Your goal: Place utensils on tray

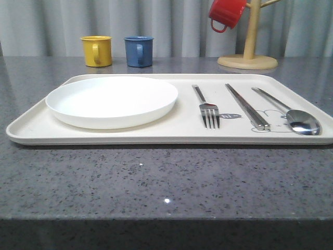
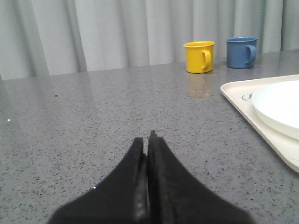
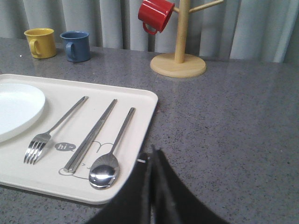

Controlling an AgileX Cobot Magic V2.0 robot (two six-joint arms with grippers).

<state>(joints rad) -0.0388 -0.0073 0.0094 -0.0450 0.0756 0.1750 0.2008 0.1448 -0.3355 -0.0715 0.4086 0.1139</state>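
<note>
The cream tray [image 1: 130, 136] lies across the grey table. On its right half rest a silver fork [image 1: 207, 107], a pair of chopsticks [image 1: 247, 105] and a spoon [image 1: 289, 112], side by side, handles pointing away. The right wrist view shows the same fork [image 3: 53, 130], chopsticks [image 3: 92, 134] and spoon [image 3: 112, 154] on the tray [image 3: 140, 100]. My right gripper [image 3: 153, 150] is shut and empty, just off the tray's right edge near the spoon. My left gripper [image 2: 146, 139] is shut and empty over bare table, left of the tray [image 2: 238, 100].
A round white plate [image 1: 112, 100] fills the tray's left half. A yellow mug [image 1: 97, 50] and a blue mug [image 1: 139, 51] stand behind the tray. At the back right, a wooden mug tree [image 1: 248, 52] holds a red mug [image 1: 226, 13].
</note>
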